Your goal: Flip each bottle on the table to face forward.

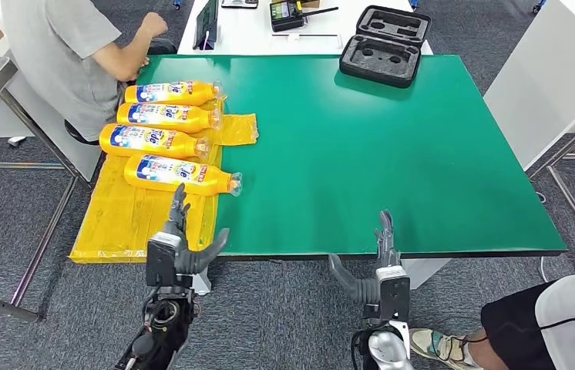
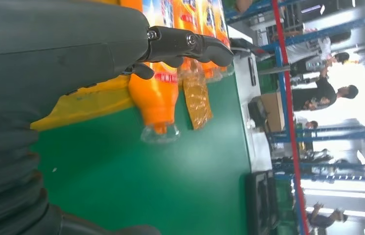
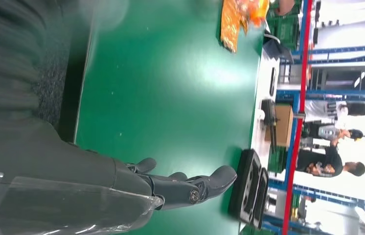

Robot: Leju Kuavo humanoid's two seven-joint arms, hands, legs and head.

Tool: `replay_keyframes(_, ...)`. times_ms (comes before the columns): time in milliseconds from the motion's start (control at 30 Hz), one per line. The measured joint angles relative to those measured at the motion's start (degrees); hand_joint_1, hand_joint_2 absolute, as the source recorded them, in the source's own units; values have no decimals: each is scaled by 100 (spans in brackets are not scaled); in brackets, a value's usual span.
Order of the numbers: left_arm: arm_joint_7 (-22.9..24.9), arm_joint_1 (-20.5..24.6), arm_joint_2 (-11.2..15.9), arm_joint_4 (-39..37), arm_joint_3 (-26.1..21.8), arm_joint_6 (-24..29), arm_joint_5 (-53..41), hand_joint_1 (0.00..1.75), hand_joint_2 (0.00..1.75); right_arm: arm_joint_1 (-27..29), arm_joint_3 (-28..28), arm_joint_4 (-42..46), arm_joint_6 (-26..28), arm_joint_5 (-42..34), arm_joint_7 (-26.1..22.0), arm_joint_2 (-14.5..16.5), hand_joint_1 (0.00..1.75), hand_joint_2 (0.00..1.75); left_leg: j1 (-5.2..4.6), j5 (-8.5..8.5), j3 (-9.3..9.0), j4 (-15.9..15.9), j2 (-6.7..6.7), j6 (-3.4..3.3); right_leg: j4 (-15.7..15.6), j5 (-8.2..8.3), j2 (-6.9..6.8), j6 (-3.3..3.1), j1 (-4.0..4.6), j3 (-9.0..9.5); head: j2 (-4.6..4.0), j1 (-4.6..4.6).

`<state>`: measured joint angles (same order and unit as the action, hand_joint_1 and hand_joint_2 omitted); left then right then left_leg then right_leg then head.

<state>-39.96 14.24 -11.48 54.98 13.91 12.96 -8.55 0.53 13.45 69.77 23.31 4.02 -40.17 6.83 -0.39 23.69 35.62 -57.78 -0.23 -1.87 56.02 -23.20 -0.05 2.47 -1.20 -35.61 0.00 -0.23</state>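
Four orange plastic detergent bottles point(image 1: 181, 174), lying label-up on yellow sheeting point(image 1: 126, 220) at green table's point(image 1: 392, 162) left edge. Left hand point(image 1: 180, 243) empty, fingers spread, just short of nearest bottle; right hand point(image 1: 373, 270) likewise empty. Flipping seemingly not begun

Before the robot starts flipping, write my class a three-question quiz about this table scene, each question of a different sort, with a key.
1. Multiple choice: How many orange bottles lie on the table? A) two B) four C) six
2. True or false: The left hand is gripping the nearest bottle.
3. Fill in: The black foam-lined case sits at the table's ____ edge, on the robot's right.

Key
1. B: four, lying side by side on yellow plastic sheeting.
2. False: it hovers open short of the bottle; the right hand is open too.
3. Far.
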Motion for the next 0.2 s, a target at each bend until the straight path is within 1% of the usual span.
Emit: replay_keyframes(200, -15, -13, -37, -130, 405, 204, -21, 0, 175, 50, -9, 33, 84, -76, 0, -54, 0, 175, 0, -1, -1, 0, 0, -1, 0, 1, 0, 0, 0, 1, 0, -1)
